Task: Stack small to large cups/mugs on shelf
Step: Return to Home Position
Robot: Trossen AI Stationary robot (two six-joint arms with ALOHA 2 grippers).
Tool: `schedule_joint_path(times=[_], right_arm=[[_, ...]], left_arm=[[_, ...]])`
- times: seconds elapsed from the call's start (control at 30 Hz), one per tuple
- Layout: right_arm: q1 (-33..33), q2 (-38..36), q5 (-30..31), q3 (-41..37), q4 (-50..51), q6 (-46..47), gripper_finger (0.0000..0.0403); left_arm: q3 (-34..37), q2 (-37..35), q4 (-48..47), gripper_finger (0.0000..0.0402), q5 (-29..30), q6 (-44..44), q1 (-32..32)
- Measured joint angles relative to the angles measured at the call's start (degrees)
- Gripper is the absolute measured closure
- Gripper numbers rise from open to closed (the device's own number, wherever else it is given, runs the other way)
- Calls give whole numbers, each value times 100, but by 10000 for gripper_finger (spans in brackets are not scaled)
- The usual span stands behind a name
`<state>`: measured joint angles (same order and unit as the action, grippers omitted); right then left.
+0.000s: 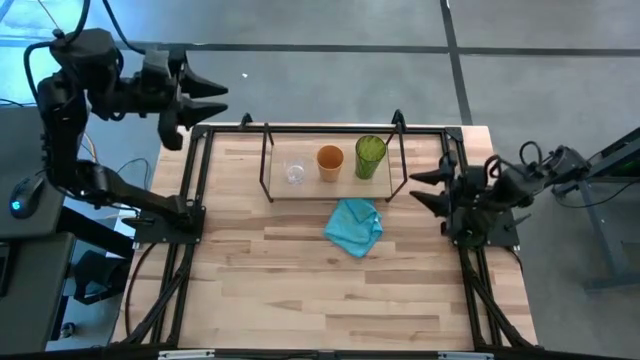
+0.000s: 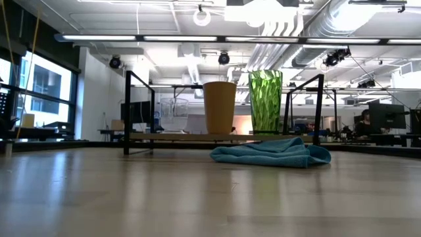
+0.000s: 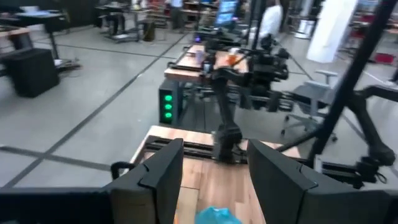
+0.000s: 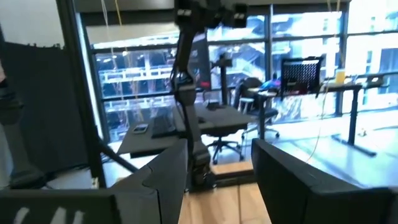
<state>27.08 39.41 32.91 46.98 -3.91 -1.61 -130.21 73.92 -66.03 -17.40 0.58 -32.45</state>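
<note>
Three cups stand in a row on the shelf's wood base (image 1: 310, 187): a small clear glass (image 1: 294, 172), an orange cup (image 1: 330, 162) and a tall green tumbler (image 1: 369, 156). In the low view the orange cup (image 2: 219, 107) and green tumbler (image 2: 266, 101) rise above the rack, with the clear glass (image 2: 173, 113) faint to their left. My left gripper (image 1: 213, 100) hangs open above the table's far left corner. My right gripper (image 1: 424, 188) is open at the right edge, pointing toward the shelf. Both touch nothing.
A crumpled turquoise cloth (image 1: 354, 226) lies on the table just in front of the shelf, below the tumbler. The black table frame (image 1: 190, 170) runs along the left, right and far edges. Bare wood lies between the cloth and the near edge.
</note>
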Motion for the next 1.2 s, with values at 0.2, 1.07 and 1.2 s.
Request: schedule_joint_path(times=[0.2,1.07,1.2], right_arm=[[-137,-244,-4,0,-21,-192,231],[-161,-733,-4,0,146,-312,231],[-161,-730,-4,0,206,-230,231]], left_arm=[[0,-30,-21,234,-104,-33,-6],[2500,-526,1589,234,-706,-16,97],[3557,-1060,2598,234,-710,122,329]])
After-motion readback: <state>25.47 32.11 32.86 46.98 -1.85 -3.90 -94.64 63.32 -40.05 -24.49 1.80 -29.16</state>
